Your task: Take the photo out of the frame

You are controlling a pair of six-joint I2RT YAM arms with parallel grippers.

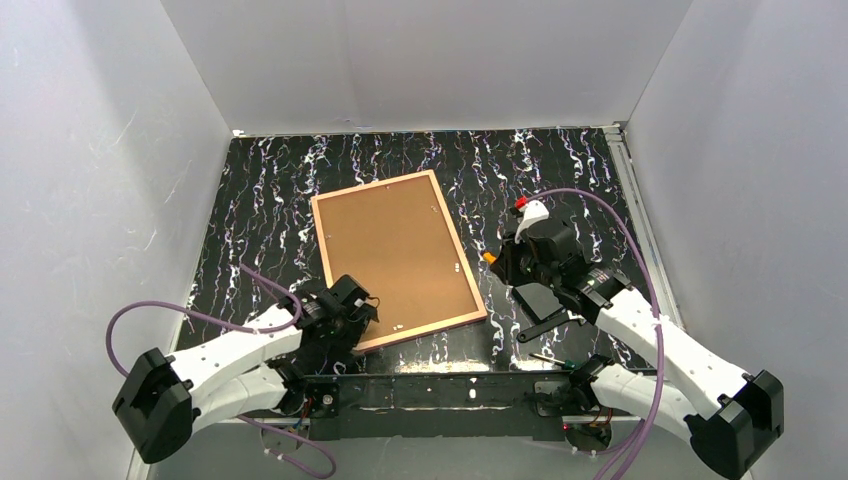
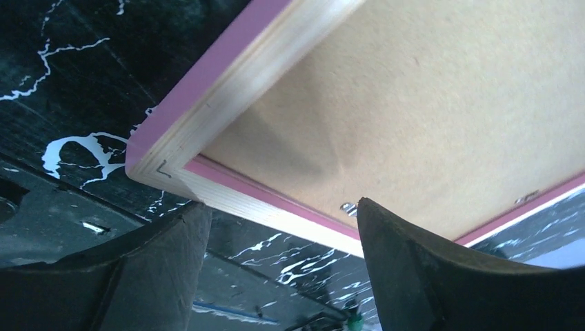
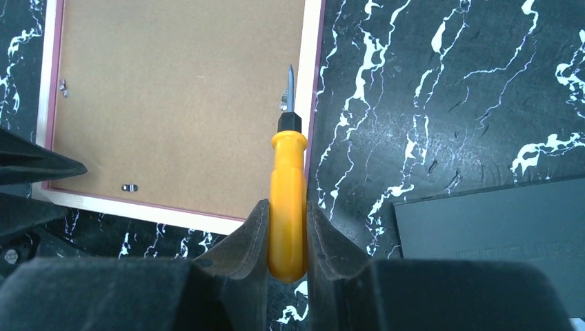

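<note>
The pink frame point(image 1: 420, 333) lies face down on the black marbled table, with its brown backing board point(image 1: 395, 255) facing up. The photo is hidden beneath the board. My left gripper point(image 1: 352, 308) is open at the frame's near left corner. In the left wrist view the left gripper point(image 2: 276, 224) straddles the frame's near rail point(image 2: 276, 207), next to a metal clip point(image 2: 347, 205). My right gripper point(image 1: 503, 256) is shut on an orange-handled screwdriver point(image 3: 288, 179). Its tip points at a clip point(image 3: 283, 105) on the frame's right rail point(image 3: 314, 76).
White walls close in the table point(image 1: 560, 170) on three sides. A dark base plate point(image 1: 430, 390) runs along the near edge and also shows in the right wrist view point(image 3: 483, 227). A small green-ended item point(image 1: 556, 361) lies by it. More clips point(image 3: 129, 187) sit on the board.
</note>
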